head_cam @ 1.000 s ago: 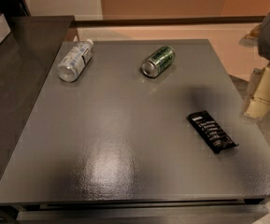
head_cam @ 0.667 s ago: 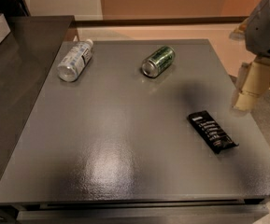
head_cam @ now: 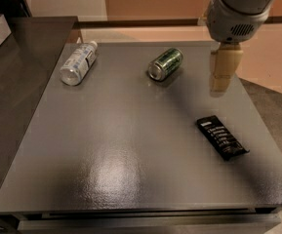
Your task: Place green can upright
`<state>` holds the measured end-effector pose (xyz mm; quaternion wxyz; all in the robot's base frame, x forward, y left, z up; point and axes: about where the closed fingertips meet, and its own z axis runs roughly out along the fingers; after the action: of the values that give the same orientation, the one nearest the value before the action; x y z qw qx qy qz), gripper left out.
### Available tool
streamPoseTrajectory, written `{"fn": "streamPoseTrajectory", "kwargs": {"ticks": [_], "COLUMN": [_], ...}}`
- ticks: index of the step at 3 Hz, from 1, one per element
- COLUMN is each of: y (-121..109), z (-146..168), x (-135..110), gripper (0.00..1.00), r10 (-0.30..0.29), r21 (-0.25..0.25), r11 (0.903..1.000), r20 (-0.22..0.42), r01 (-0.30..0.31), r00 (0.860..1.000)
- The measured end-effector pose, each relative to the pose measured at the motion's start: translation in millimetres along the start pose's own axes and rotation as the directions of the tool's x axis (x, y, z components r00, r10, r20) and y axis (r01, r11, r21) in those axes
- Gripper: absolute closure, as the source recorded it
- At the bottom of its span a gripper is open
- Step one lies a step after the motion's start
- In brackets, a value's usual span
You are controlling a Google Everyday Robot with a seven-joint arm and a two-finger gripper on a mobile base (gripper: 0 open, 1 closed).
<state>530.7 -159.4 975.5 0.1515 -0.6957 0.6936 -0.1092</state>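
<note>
The green can (head_cam: 165, 64) lies on its side on the grey table (head_cam: 130, 145), toward the back middle, its silver end facing the front left. My gripper (head_cam: 221, 84) hangs from the arm at the upper right, its cream fingers (head_cam: 224, 67) pointing down above the table. It is to the right of the can and apart from it, with nothing in it.
A clear plastic bottle (head_cam: 78, 62) with a white cap lies on its side at the back left. A black snack bar wrapper (head_cam: 222, 137) lies at the right. A darker counter (head_cam: 13, 82) adjoins the table's left side.
The arm and gripper have moved left and inward from the right edge, now over the table's right part, closer to the can. The objects have not moved.
</note>
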Motion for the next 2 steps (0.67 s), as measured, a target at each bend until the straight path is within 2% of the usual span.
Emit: {"fn": "streamPoseTrajectory", "kwargs": {"ticks": [1,2], "y": [-34,-76], "z": [23,53], "x": [-14,-31], "gripper": [0.0,0.0], "r10": [-0.12,-0.275], "r21": [-0.018,-0.034], "r11": [0.9926,0.9609], "r20": [-0.011,0.005], "r01": [0.12,0.275], "r00": [0.993,0.961]}}
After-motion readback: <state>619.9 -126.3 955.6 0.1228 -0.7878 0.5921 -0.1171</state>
